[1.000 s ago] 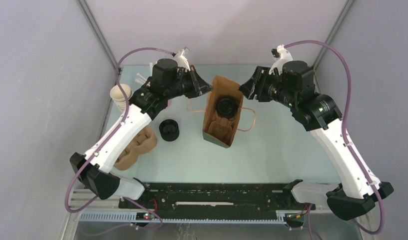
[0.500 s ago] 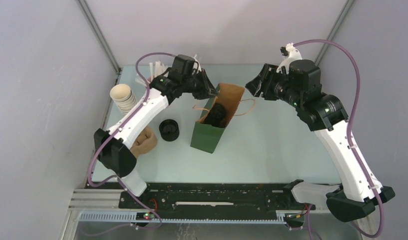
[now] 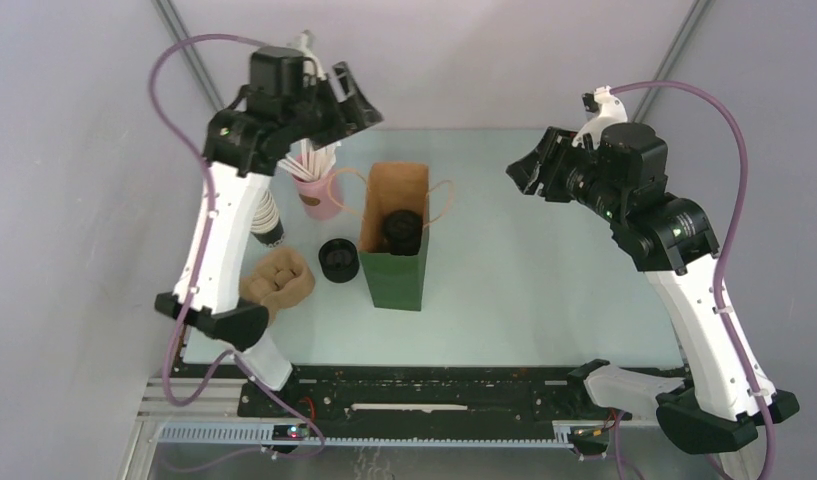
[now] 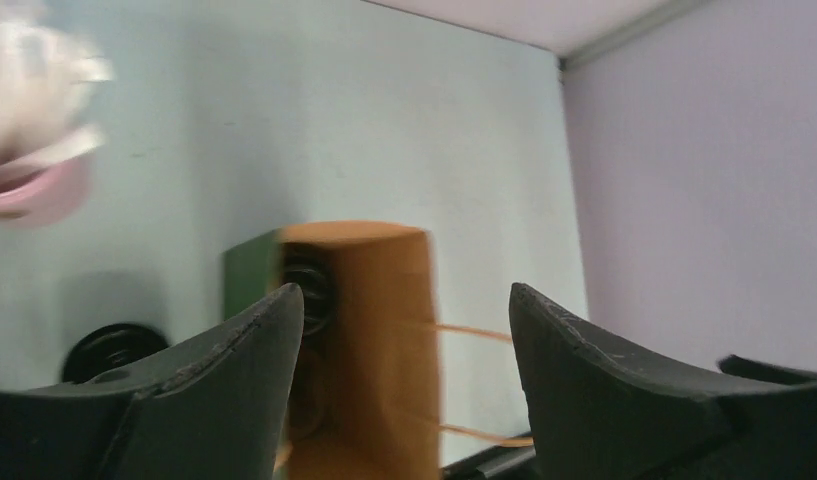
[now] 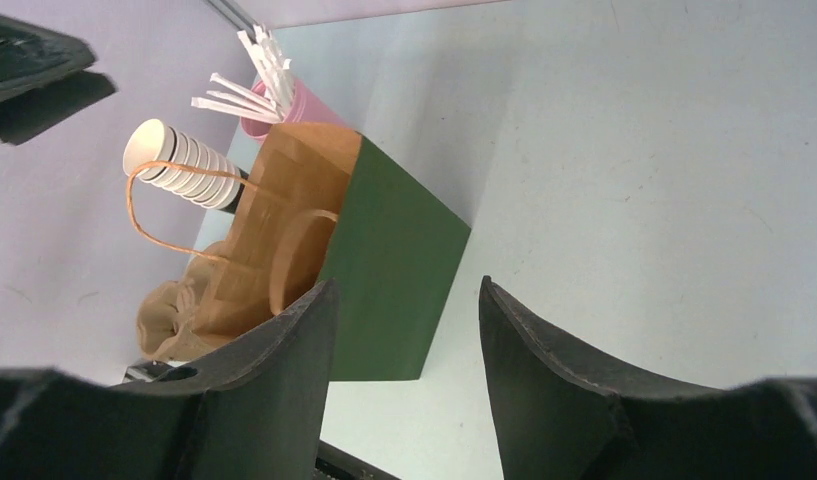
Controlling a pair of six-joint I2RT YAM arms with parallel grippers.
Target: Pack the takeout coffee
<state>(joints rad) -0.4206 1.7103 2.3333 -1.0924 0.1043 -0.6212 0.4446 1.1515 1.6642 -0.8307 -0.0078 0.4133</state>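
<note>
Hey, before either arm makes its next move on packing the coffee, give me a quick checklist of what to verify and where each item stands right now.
1. The takeout coffee is inside the paper bag: ok, its black lid shows in the bag's mouth.
2. The bag stands upright: ok.
3. The left gripper is open and empty: ok.
4. The right gripper is open and empty: ok.
5. Both grippers are apart from the bag: ok.
6. The cup sits flat on the bag's bottom: cannot tell, the walls hide it.
</note>
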